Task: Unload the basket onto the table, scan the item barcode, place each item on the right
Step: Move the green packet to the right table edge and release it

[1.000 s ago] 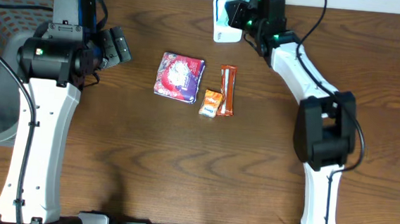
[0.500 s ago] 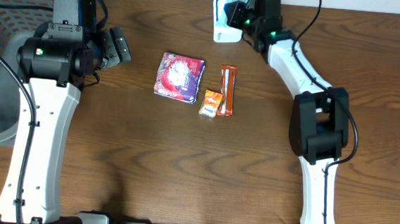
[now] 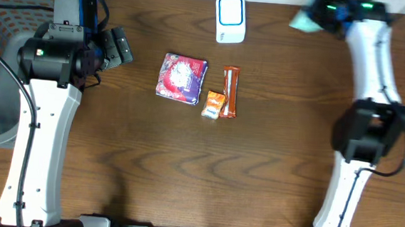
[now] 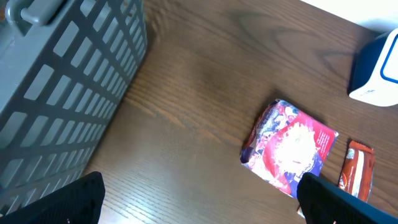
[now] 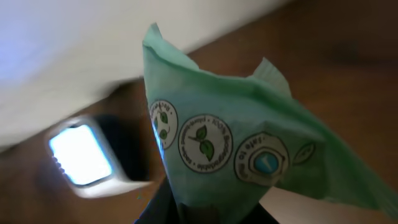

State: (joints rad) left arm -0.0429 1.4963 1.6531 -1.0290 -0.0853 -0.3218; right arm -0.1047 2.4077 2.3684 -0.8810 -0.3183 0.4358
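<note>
Between the nearly closed fingers of the right pincer (image 3: 319, 13) juts a thin, crinkly mint-green plastic packet (image 5: 249, 155), probably light, limp and slippery, best pinched by its sealed edge, with the white, blue-faced scanner box (image 3: 230, 19) well off to its side.

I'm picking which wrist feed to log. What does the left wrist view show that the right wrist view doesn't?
Left wrist only: the grey basket, the red packet, the orange bar and the open left hand. Right wrist only: the green packet, pinched in the right hand. Both: the white scanner, blurred in the right wrist view, and the brown table.
</note>
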